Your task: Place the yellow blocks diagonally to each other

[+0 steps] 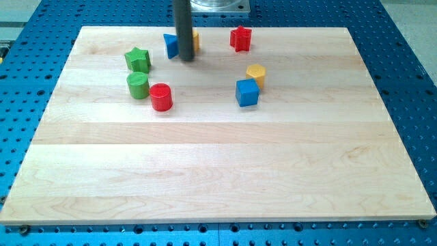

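Observation:
A yellow block sits near the view's top, mostly hidden behind my rod, its shape unclear. A second yellow block, a short hexagonal prism, stands right of centre, touching the top right of a blue cube. My tip rests on the board just below and left of the hidden yellow block, beside a blue block on its left.
A red star lies at the top, right of the rod. A green star, a green cylinder and a red cylinder cluster at the left. The wooden board sits on a blue perforated table.

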You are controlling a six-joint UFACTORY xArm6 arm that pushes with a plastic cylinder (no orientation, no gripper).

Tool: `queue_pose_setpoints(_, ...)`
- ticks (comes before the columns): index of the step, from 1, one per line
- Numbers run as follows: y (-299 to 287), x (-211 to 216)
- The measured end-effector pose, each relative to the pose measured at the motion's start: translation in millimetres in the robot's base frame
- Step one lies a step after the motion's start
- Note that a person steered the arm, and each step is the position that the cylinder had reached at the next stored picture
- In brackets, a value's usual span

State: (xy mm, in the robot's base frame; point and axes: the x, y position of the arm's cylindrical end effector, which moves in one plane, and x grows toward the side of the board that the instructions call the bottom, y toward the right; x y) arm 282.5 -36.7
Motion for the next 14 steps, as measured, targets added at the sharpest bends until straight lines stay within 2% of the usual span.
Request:
queue_pose_setpoints(2,128,-13)
queue_pose_setpoints(3,152,-20)
queue_pose_setpoints(4,150,-42)
queue_pose_setpoints(5,132,-47)
queue_pose_setpoints(6,105,-46)
queue_pose_setpoints(7,112,-25)
queue_pose_setpoints(8,85,-22)
queue_pose_setpoints(9,88,-21)
queue_pose_setpoints(10,157,17)
queue_pose_setpoints(11,187,103)
queue_pose_setpoints(12,131,126)
queue_pose_setpoints(13,69,117)
queue_pose_setpoints(14,87,121)
